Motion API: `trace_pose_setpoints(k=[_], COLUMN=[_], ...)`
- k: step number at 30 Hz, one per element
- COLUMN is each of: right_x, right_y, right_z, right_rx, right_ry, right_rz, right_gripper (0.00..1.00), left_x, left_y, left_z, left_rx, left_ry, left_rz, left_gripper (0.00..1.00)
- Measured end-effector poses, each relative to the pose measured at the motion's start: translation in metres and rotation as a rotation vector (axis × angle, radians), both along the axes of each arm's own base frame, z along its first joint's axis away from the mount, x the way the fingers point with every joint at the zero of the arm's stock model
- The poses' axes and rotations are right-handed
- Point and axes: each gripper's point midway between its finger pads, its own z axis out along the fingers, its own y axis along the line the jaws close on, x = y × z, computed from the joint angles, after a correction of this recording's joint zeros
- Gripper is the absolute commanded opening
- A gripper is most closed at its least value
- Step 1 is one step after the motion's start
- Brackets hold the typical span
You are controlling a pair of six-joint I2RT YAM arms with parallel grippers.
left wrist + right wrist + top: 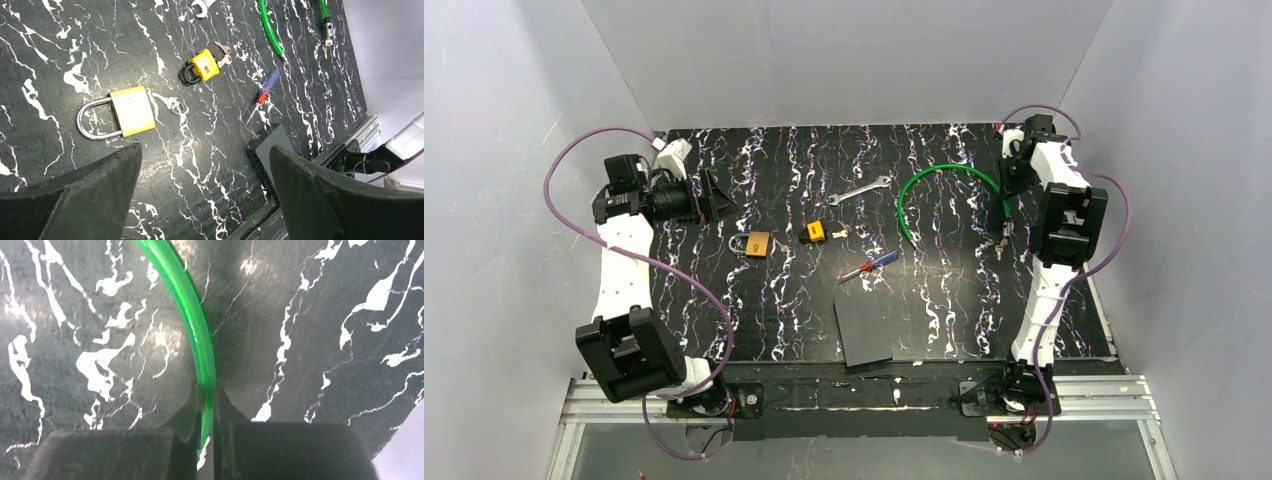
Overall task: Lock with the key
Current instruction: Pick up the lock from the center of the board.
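Right tool (206, 390) is clenched on the green cable (192, 315), jaws pinched tight on the cord, over by the desk's (944, 300) right edge. Left tool (204, 150) is released, fingers spread wide, hovering near the back-left corner. The yellow padlock, with its black shackle, lies mid-desk, well clear of every edge. The brass padlock (759, 243) sits near it on the left. The screwdriver (871, 265) lies near it toward the front right, and the wrench (859, 190) behind. There is bare marbled surface between all of them. A black pad (864, 330) lies at the front edge.
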Motion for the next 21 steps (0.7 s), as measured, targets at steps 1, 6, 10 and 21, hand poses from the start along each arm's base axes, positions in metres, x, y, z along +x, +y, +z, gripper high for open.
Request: trace_pose_setpoints(k=[1,6,10,21], right_x=[-0.003,-0.017,-0.016,-0.044], right_y=[0.0,0.003,0.006,0.03], right_z=[0.002,0.043,0.111,0.25], right_rx=[-0.002,-0.011,-0.021,0.01], right_ry=[0.002,-0.042,-0.188,-0.524], right_rz=[0.007,0.035,0.056,0.127], right_gripper=[0.01,0.01,0.01,0.01], left_x=[0.0,-0.001,-0.001,-0.005], left_y=[0.0,-0.003,-0.007,-0.031], left_z=[0.001,0.003,0.009,0.024], left_rx=[-0.003,-0.023,-0.042,-0.089], left_ry=[-0.001,-0.003,-0.014,-0.051], left_rz=[-0.001,-0.011,-0.026,-0.123], left_gripper=[0.98,0.98,0.98,0.98])
